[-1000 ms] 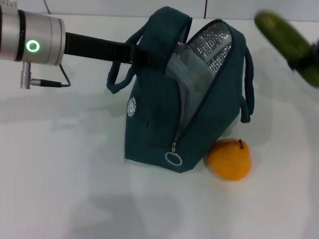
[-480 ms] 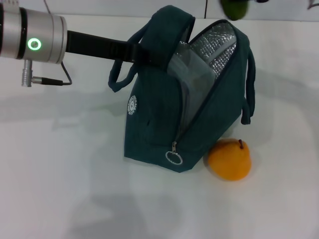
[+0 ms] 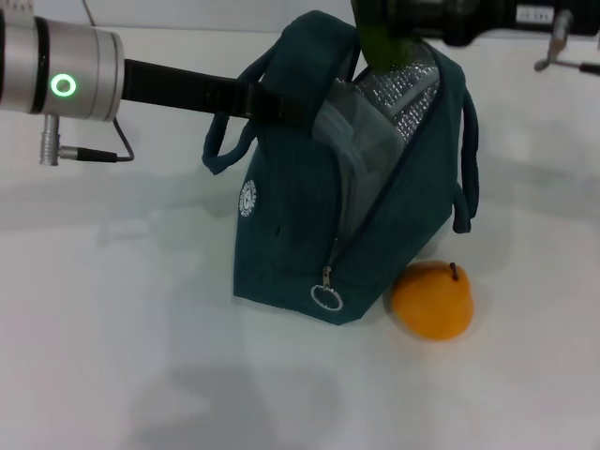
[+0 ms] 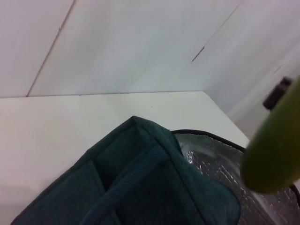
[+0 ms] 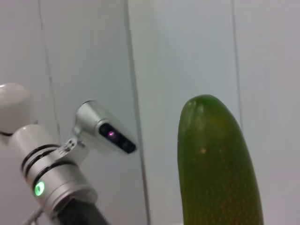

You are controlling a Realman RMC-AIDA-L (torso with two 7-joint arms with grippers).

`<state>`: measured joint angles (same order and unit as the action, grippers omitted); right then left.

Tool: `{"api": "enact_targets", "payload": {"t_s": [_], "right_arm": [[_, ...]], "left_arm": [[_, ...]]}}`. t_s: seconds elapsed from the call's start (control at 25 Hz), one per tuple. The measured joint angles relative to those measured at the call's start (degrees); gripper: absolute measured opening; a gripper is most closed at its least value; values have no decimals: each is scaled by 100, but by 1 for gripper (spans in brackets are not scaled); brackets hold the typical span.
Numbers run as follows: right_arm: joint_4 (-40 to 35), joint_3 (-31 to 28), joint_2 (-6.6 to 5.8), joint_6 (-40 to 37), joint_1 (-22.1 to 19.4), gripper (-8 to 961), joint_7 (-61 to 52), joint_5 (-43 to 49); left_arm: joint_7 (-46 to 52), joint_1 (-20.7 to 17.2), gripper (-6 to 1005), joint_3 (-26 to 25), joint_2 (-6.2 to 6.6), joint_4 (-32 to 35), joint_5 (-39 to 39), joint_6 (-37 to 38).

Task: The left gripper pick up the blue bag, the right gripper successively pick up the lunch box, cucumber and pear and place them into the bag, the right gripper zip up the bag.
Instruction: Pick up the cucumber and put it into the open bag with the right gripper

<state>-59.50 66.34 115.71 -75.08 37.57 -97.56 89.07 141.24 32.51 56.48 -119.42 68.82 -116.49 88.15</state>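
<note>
Green cucumber (image 3: 382,42) hangs end-down right over the mouth of the blue bag (image 3: 309,234), and that is the relation the coming move turns on: its long axis runs roughly upright, its lower tip pointing into the silver-lined opening (image 3: 408,94) at the bag's top. In the left wrist view the cucumber's blunt tip (image 4: 274,154) sits just above the foil lining (image 4: 211,161), not yet inside it. The right hand (image 3: 403,11) carries it from above the bag's far upper edge; its fingers are mostly cut off by the frame, but the cucumber hangs from it free of any support, so I judge it clamped around the cucumber's middle. What remains, by my reading, is a straight lowering along the cucumber's own length into the gap.

The left hand (image 3: 281,101) reaches in from the bag's left side and meets the fabric at the left side of the opening; the bag stands tilted with its mouth held wide, so it appears gripped by that fabric, though the fingers themselves are hidden behind the fabric. A pale clear shape inside the opening is probably the lunch box (image 3: 337,131), already stowed. The pear (image 3: 431,300) lies on the white bench (image 3: 112,328), touching the bag's lower right corner, near the zipper's ring pull (image 3: 325,298).
</note>
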Motion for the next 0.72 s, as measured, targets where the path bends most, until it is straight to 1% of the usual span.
{"api": "enact_targets", "payload": {"t_s": [0.2, 0.44, 0.72], "right_arm": [[355, 27, 1, -181, -243, 687, 376, -302], [802, 61, -2, -419, -247, 696, 535, -393], [985, 185, -3, -496, -207, 706, 589, -385]], "left_arm": [[0, -8, 38, -2, -3, 3, 75, 0], [0, -8, 40, -5, -3, 3, 85, 0], [0, -9, 40, -6, -2, -3, 91, 0]]}}
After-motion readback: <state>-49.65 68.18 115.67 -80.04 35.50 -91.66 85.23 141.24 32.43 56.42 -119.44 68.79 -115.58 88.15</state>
